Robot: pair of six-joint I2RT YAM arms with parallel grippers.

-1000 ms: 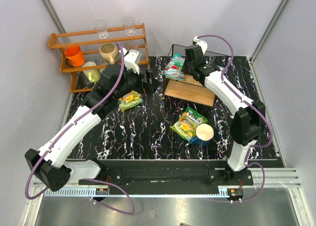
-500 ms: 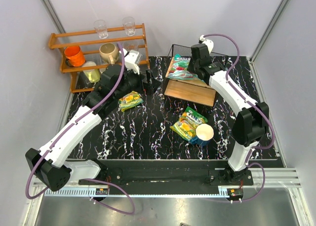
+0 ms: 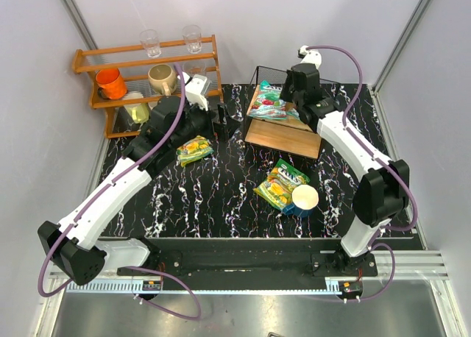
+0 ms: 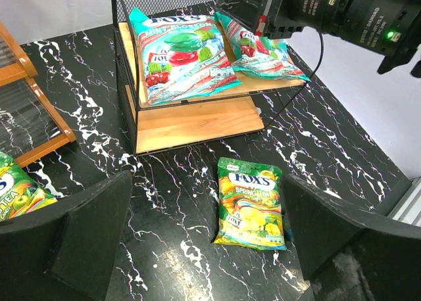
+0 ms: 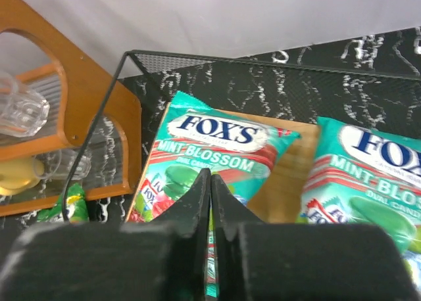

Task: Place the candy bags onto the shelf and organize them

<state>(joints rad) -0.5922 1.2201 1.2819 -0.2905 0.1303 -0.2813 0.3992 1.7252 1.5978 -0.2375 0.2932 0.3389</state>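
Fixed overhead view from the near edge; two lower wrist views; shelf common to all.

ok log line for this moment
shelf: two teal bags on top board | table: two yellow bags not shelved | right gripper: shut, above shelf | left gripper: open, empty

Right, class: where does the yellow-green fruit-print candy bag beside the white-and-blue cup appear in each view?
Top external: yellow-green bag right of centre, beside the cup.
Left wrist: bottom centre.
Right wrist: not in it.
Shared landmark: the two-tier wooden shelf in black wire.
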